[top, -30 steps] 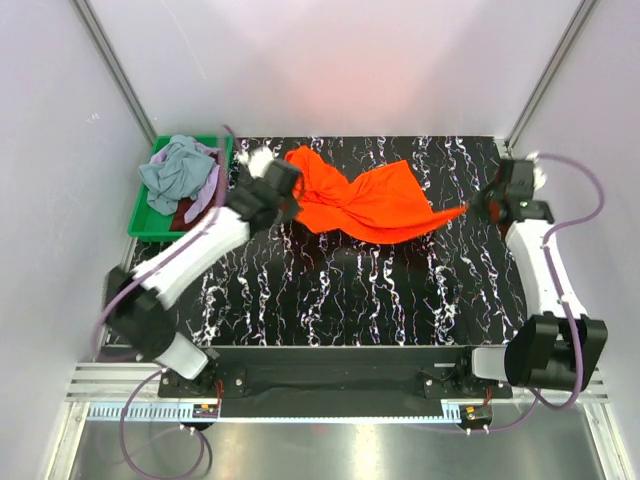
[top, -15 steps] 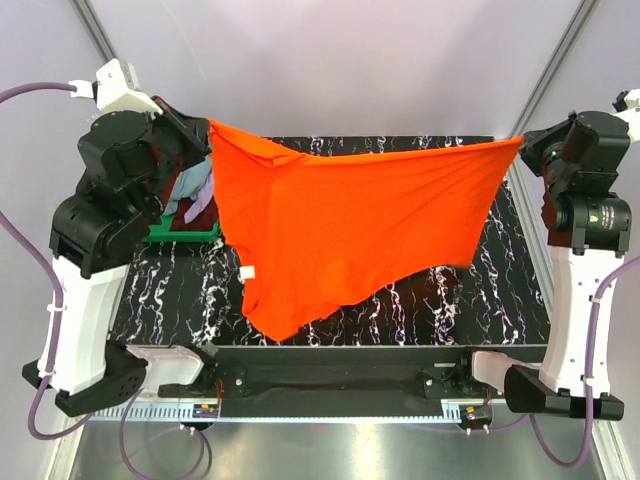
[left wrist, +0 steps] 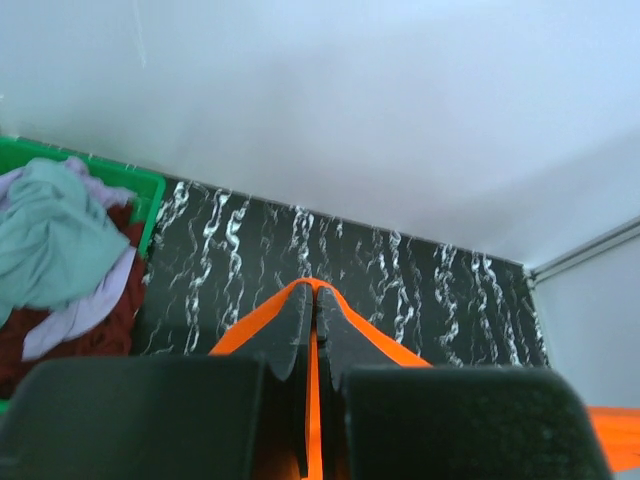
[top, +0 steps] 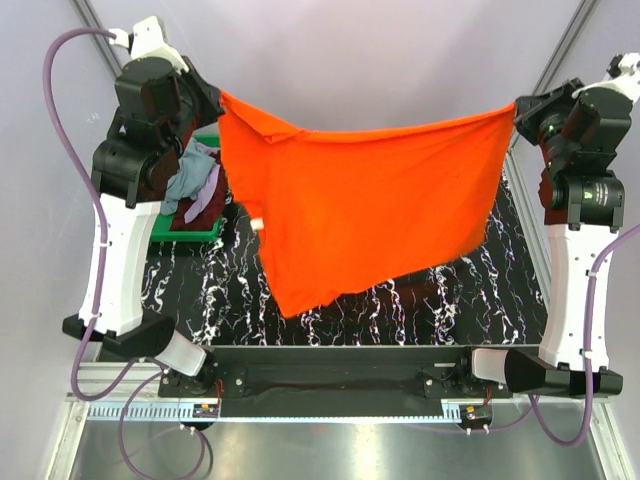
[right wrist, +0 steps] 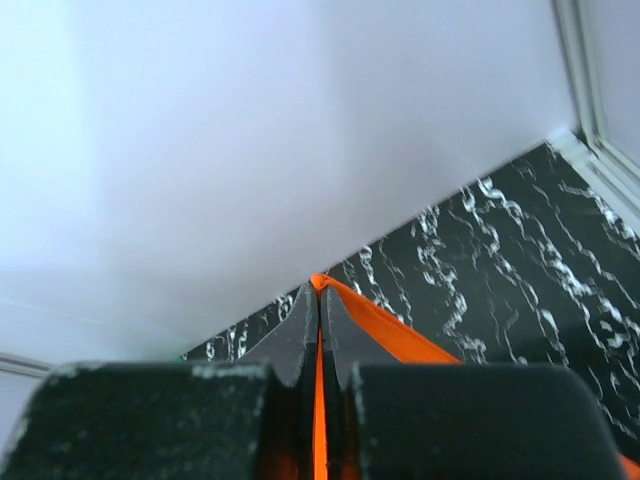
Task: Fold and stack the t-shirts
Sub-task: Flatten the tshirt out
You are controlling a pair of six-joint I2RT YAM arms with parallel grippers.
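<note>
Orange-red t-shirt (top: pixel 370 210) hangs spread above the black marbled table (top: pixel 480 290), its low corner nearest the bases and its long axis running left to right between the arms. Left gripper (left wrist: pixel 313 300) and right gripper (right wrist: pixel 318 292) are each pinched tight on one top corner. Count: one shirt aloft. Three more, grey-blue shirt (left wrist: pixel 50 235), lilac shirt (left wrist: pixel 75 318) and dark red shirt (left wrist: pixel 110 335), lie heaped in one green bin (left wrist: pixel 150 195) at far left, nearer the left arm.

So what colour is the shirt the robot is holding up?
The t-shirt is bright orange-red, clearest from the top camera.
</note>
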